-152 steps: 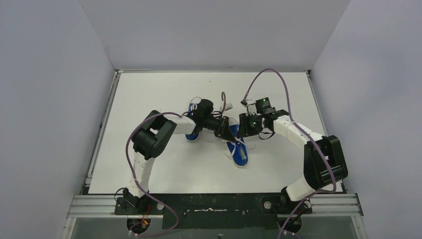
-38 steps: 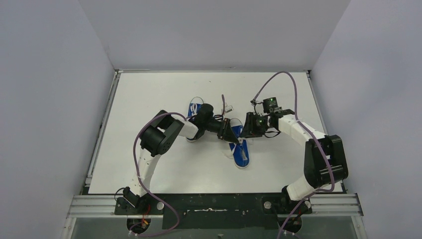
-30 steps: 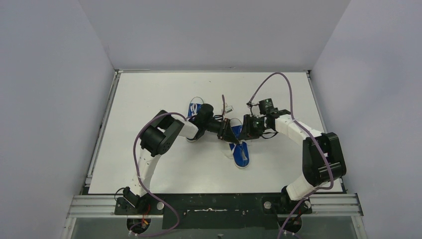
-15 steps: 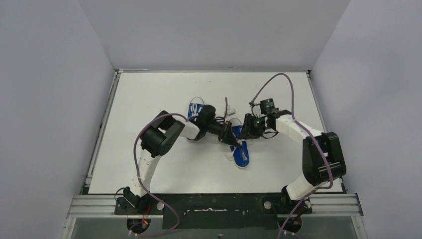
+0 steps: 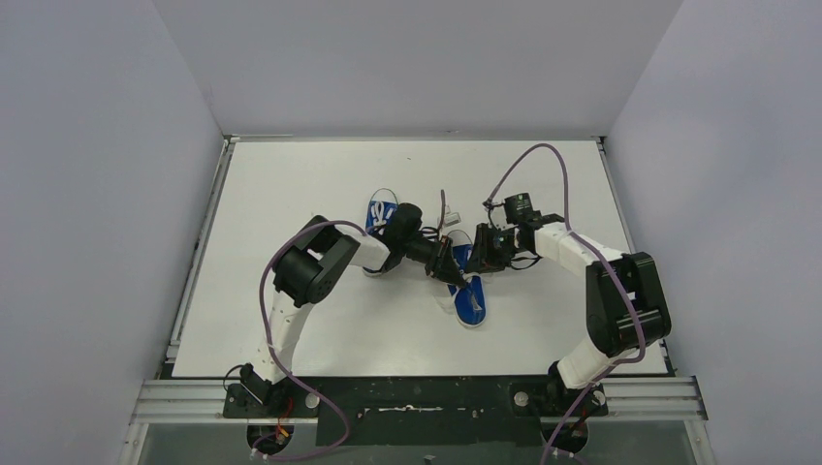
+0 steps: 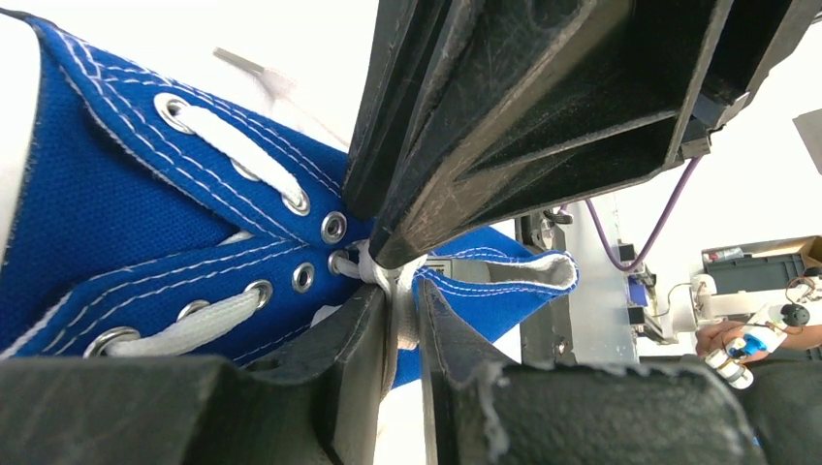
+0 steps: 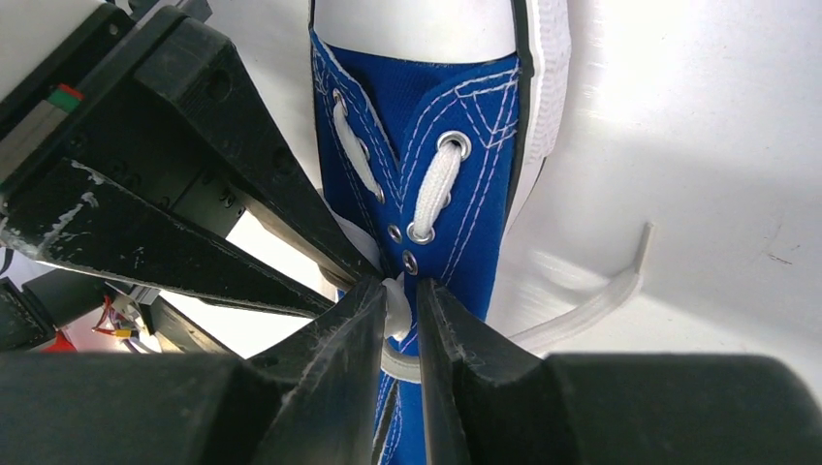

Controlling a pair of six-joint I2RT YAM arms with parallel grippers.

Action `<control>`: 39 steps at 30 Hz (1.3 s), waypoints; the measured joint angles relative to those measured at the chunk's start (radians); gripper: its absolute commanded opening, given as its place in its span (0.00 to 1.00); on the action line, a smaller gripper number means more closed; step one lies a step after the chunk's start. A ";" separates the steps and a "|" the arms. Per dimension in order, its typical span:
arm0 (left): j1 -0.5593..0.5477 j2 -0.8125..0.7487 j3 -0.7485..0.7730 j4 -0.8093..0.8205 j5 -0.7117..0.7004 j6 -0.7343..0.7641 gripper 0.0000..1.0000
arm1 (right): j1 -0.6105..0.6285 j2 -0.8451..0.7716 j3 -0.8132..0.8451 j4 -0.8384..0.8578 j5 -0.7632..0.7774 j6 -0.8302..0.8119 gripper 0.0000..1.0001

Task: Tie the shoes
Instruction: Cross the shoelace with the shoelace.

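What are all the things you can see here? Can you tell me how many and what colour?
shoes: two, blue with white soles; one mid-table under the grippers, the other partly behind the left arm.
laces: white; threaded through the nearer shoe's eyelets, one loose end lying on the table.
table: one, white, under everything.
walls: grey, on three sides.
cables: purple, one along each arm.
arms: two, black and white, reaching in from the near edge.
left gripper: black, pinching the laces at the top eyelets.
right gripper: black, part open around the laces.
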 measured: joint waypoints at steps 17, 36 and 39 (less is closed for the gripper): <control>-0.001 0.000 0.023 -0.066 0.003 0.014 0.21 | 0.045 -0.002 0.031 -0.052 0.051 -0.102 0.00; 0.044 0.000 0.052 0.019 -0.013 -0.121 0.35 | 0.045 -0.108 0.031 -0.051 -0.029 -0.090 0.00; 0.052 0.000 0.052 0.015 -0.017 -0.120 0.36 | 0.045 -0.108 0.023 -0.028 -0.044 -0.079 0.00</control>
